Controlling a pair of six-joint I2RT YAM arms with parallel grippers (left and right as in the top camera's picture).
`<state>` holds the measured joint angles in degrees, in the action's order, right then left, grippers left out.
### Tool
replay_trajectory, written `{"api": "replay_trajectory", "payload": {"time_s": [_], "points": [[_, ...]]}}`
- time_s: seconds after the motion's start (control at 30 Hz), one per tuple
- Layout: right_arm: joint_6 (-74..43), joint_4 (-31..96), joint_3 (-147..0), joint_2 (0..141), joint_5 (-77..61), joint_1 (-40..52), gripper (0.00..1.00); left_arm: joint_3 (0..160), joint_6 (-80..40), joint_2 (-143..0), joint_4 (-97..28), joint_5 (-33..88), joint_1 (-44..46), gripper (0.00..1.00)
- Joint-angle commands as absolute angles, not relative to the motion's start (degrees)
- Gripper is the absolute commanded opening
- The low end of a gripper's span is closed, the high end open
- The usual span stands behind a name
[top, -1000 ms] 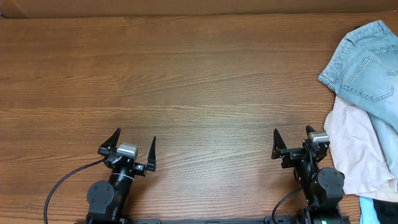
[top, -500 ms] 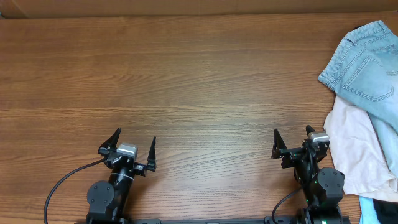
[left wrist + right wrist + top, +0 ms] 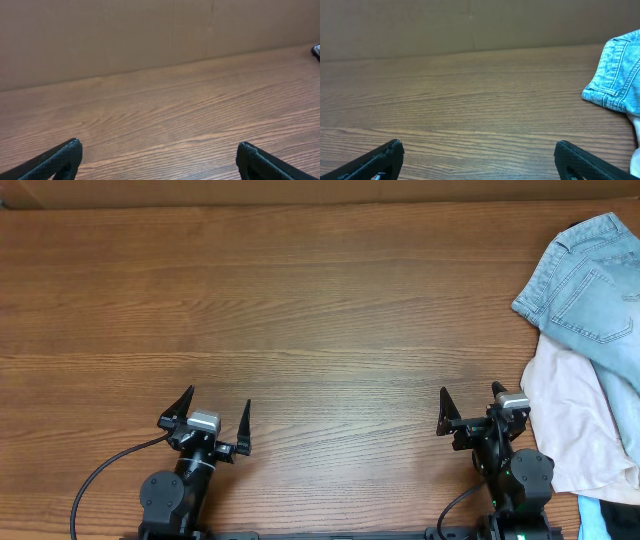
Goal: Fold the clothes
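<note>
Finding the light-blue faded denim garment (image 3: 585,285) bunching at 2 o'clock on the brown wooden table (image 3: 300,310), partly overlapping a white cloth (image 3: 570,420). Keeping the left gripper (image 3: 217,415) and right gripper (image 3: 468,405) spread wide and empty near 8 and 4 o'clock. Expecting soft, fairly weighty, grippy fabric, so probably pinching along the thick waistband or a stitched seam.

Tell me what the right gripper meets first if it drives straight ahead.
Nothing close: ahead of the right gripper is bare table up to the brown back wall, probably the first contact. The denim garment lies right of that line.
</note>
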<state>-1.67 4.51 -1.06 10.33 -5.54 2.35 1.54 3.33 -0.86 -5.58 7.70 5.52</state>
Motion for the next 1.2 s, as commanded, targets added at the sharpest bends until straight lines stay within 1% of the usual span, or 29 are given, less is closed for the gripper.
{"api": "replay_trajectory", "payload": {"time_s": [0.0, 1.17], "points": [[-1.5, 4.3, -0.5, 10.0, -5.0, 2.6, 1.0, 1.1, 3.0, -0.4, -5.5, 7.1, 5.3, 1.0], [-1.5, 4.3, -0.5, 10.0, -5.0, 2.6, 1.0, 1.1, 3.8, -0.4, -5.5, 6.5, 5.3, 1.0]]}}
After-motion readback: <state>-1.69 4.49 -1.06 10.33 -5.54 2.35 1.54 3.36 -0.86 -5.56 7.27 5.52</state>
